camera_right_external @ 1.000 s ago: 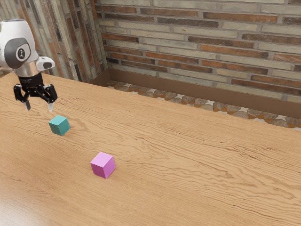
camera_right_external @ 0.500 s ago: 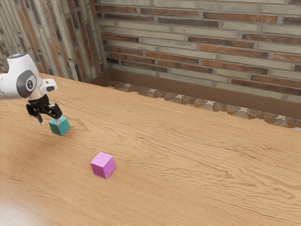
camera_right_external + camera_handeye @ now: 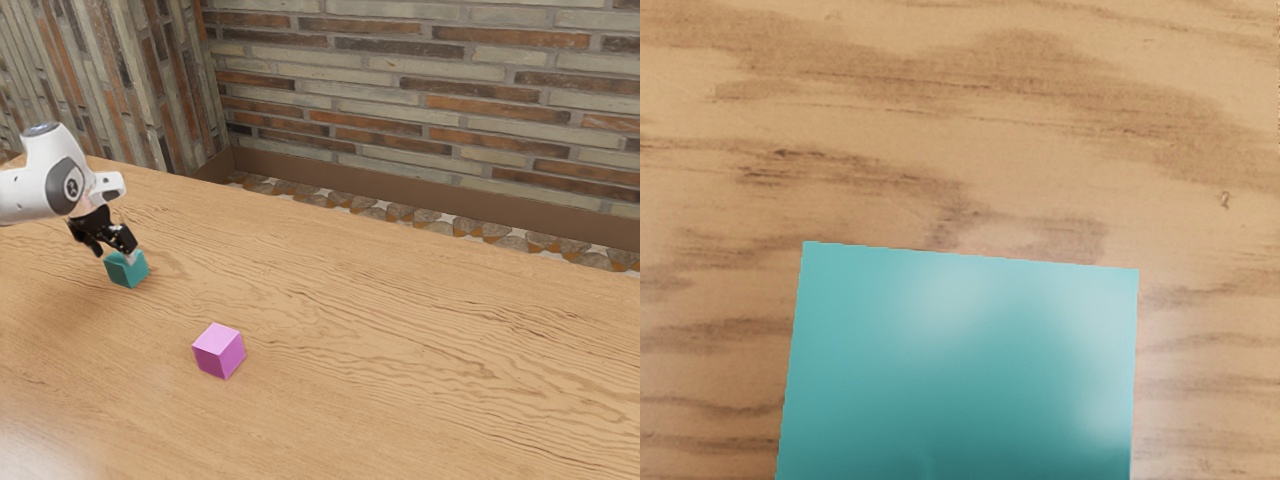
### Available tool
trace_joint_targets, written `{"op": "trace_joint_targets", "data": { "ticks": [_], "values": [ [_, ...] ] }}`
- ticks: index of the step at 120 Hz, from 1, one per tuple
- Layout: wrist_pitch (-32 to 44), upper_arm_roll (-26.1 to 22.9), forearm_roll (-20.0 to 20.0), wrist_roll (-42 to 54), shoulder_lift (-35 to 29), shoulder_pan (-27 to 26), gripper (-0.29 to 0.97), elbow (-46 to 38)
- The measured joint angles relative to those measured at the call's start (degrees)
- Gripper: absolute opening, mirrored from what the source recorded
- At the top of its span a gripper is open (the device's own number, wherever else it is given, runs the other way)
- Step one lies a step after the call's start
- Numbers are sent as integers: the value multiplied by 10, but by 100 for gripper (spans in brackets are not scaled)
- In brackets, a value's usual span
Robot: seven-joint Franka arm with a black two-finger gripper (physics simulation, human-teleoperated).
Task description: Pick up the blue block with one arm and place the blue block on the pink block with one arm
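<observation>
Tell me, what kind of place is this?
Probably a simulated indoor workbench corner: a wide wooden table sits beside brick walls, a strip of cobblestones lines the wall's foot, and a blue block and pink block rest on the table.

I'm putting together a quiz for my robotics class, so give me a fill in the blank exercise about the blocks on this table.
1. The table holds ___ blocks.
2. The blue block sits right under the ___.
3. The pink block has ___ stacked on it.
4. The wall behind is built of ___.
Missing words: two; gripper; nothing; bricks.
</observation>
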Motion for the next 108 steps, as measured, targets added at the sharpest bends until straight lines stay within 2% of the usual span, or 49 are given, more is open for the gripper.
{"op": "trace_joint_targets", "data": {
  "ticks": [45, 100, 108],
  "values": [
    [3, 0, -8, 51, 33, -1, 68, 37],
    [4, 0, -33, 86, 53, -3, 68, 35],
    [4, 0, -35, 87, 52, -3, 60, 33]
  ]
}}
